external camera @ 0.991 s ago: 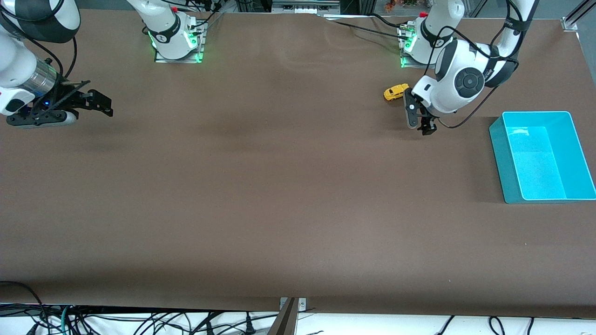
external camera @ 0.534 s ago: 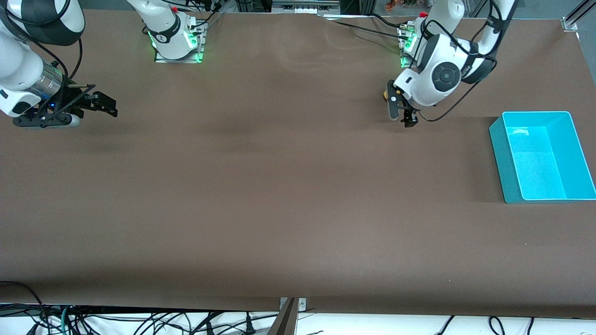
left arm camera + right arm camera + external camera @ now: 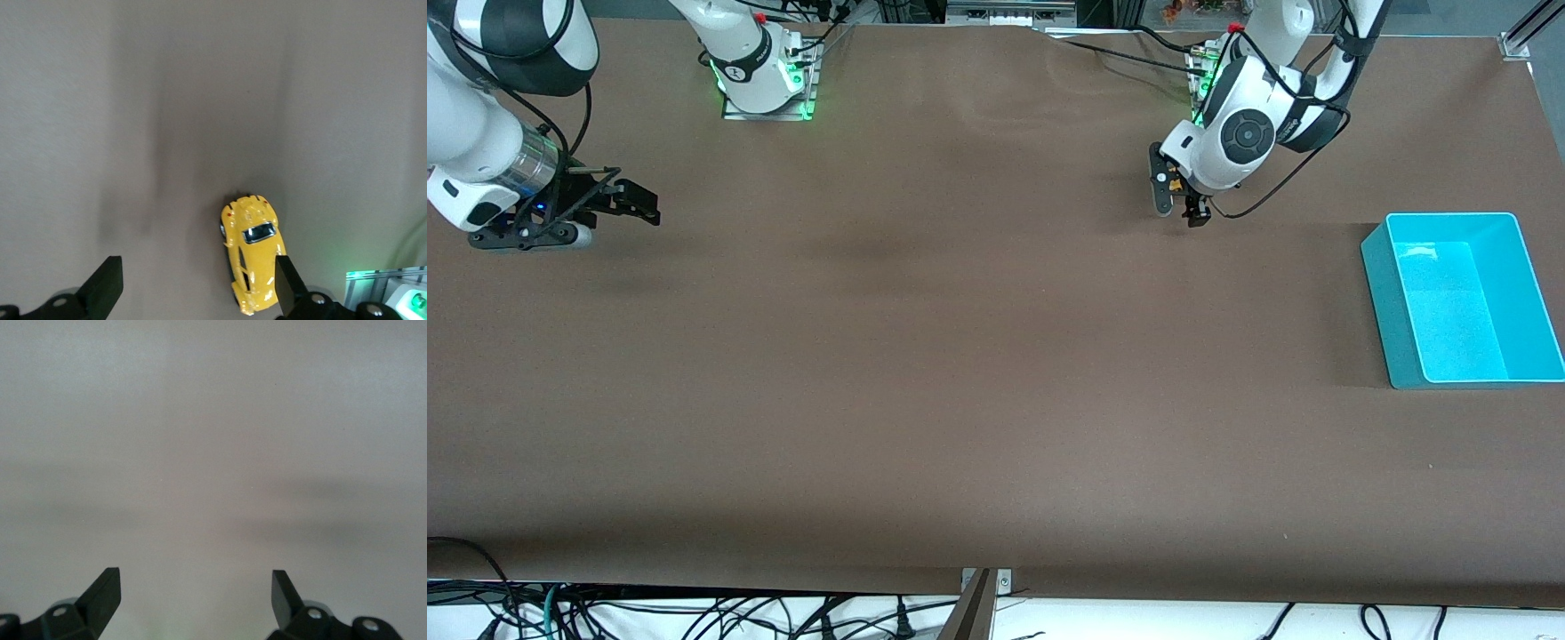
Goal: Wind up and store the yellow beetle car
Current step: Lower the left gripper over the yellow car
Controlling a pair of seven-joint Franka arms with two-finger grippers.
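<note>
Brown matting covers the table [image 3: 960,373] from end to end, with both arm bases lit green along the edge farthest from the front camera.

At the left arm's end, close to that arm's base, the left gripper [image 3: 1176,197] hangs low over the car [image 3: 252,260] with its fingers pointing down and spread wide. In the front view the gripper and wrist hide nearly all of the car; only a sliver of yellow shows between the fingers. The left wrist view shows it plainly: the car sits on its wheels on the matting, just beside one finger [image 3: 285,283] and well apart from the other. Whether that nearer finger touches the car cannot be told. Nothing is gripped.

Toward the same end of the table, nearer the front camera than the car, stands a turquoise bin [image 3: 1380,267], open at the top.

At the right arm's end the right gripper [image 3: 609,209] waits over bare matting, its fingers spread wide and holding nothing, as the right wrist view shows.
</note>
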